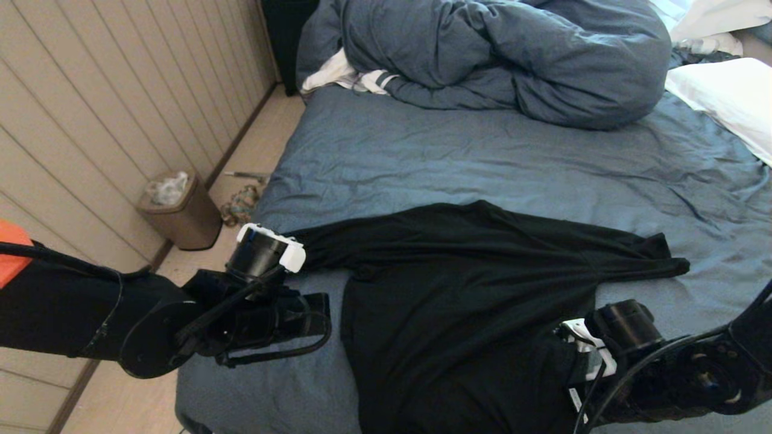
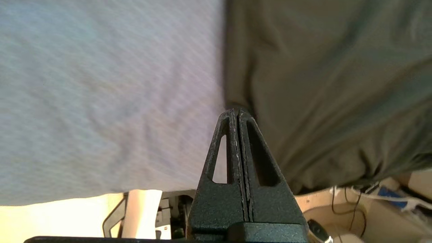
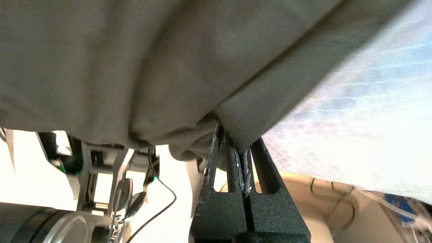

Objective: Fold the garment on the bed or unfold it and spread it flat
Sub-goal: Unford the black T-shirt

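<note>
Two arms are at work over the bed point(image 1: 482, 157), a wide mattress under a wrinkled slate-blue sheet that fills most of the head view. A bunched blue-grey duvet point(image 1: 500, 54) lies along its far side, with a white striped cloth point(image 1: 344, 75) tucked at the duvet's left end and a white pillow point(image 1: 730, 102) at the far right.

The garment, a black T-shirt point(image 1: 458, 301), lies on the near half of the bed, plain side up, sleeves stretched out to left and right and the body running toward the near edge. The fabric is creased and not fully flat.

The left claw point(image 2: 238, 113) sits at the bed's left edge by the left sleeve; the left wrist view shows its fingers pressed together with the shirt's edge pinched at their tips. The right claw point(image 3: 236, 141) is at the shirt's near right side; the right wrist view shows it closed on a bunched fold of the shirt.

On the floor left of the bed, against the panelled wall, stands a small brown waste bin point(image 1: 181, 211).
</note>
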Controlling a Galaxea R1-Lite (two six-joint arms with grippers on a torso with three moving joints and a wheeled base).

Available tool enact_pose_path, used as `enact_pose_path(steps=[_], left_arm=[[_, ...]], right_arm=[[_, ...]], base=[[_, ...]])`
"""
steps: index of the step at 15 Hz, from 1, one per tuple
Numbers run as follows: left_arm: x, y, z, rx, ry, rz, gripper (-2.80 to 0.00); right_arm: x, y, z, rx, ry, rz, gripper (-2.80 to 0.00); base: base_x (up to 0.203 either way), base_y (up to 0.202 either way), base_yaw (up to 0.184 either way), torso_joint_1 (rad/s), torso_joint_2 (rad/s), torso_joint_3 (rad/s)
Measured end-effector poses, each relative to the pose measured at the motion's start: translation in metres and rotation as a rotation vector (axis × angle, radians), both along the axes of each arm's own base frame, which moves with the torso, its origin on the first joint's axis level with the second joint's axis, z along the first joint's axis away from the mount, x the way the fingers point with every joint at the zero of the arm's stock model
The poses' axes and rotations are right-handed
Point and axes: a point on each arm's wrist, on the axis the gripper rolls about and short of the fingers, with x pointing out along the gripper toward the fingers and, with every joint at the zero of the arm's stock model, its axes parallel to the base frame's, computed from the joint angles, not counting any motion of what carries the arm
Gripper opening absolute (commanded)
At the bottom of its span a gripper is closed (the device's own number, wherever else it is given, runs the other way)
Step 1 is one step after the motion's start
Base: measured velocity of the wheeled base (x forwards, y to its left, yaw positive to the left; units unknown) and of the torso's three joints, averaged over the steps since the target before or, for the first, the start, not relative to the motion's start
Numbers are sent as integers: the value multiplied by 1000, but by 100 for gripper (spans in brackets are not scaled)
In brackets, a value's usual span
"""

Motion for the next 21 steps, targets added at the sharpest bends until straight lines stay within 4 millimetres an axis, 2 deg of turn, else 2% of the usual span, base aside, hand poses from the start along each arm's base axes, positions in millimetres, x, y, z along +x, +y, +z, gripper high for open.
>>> enact_pose_path(steps=[3, 4, 14, 15, 21], left_arm=[[-4, -3, -3, 5, 6, -13, -280], [-5, -3, -3, 6, 7, -16, -280], [-6, -6, -7, 13, 19, -26, -280], [-6, -6, -8, 14, 20, -26, -280], [-6, -8, -11, 20, 30, -32, -280]], right_arm=[[-6, -1, 14, 5, -54, 12, -280], [-6, 0, 13, 5, -53, 14, 0], [-5, 1, -7, -6, 8, 21, 0], [-4, 1, -8, -4, -2, 22, -280], [-16, -7, -18, -14, 33, -1, -280]], base=[[0, 0, 0, 0, 0, 0], [0, 0, 0, 0, 0, 0], [0, 0, 0, 0, 0, 0], [0, 0, 0, 0, 0, 0], [0, 0, 0, 0, 0, 0]])
